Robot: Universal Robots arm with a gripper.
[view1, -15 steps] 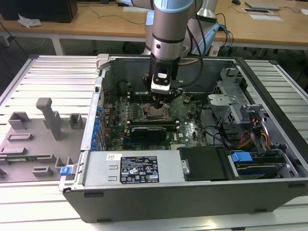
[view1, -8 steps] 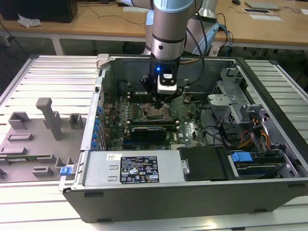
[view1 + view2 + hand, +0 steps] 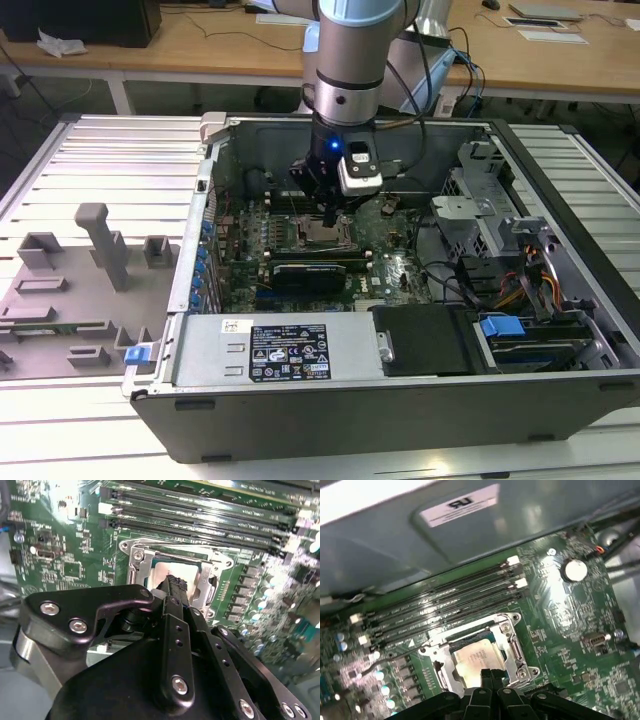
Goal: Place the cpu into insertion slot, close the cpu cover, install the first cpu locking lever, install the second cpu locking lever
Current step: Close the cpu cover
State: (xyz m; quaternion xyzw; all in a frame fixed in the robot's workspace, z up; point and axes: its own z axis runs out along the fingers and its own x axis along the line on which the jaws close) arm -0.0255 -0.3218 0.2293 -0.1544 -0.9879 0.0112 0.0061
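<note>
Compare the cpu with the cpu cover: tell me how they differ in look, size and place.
The cpu is a solid square with a pale beige top; the cpu cover is a shiny silver frame with an open window. The cpu cover is the larger, its bars running outside the cpu's edges. The cpu sits in the middle; the cpu cover lies around it. Both look metallic and appear to lie flat on the green board.

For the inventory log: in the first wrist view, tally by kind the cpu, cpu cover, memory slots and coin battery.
cpu: 1
cpu cover: 1
memory slots: 4
coin battery: 1
Total: 7
</note>
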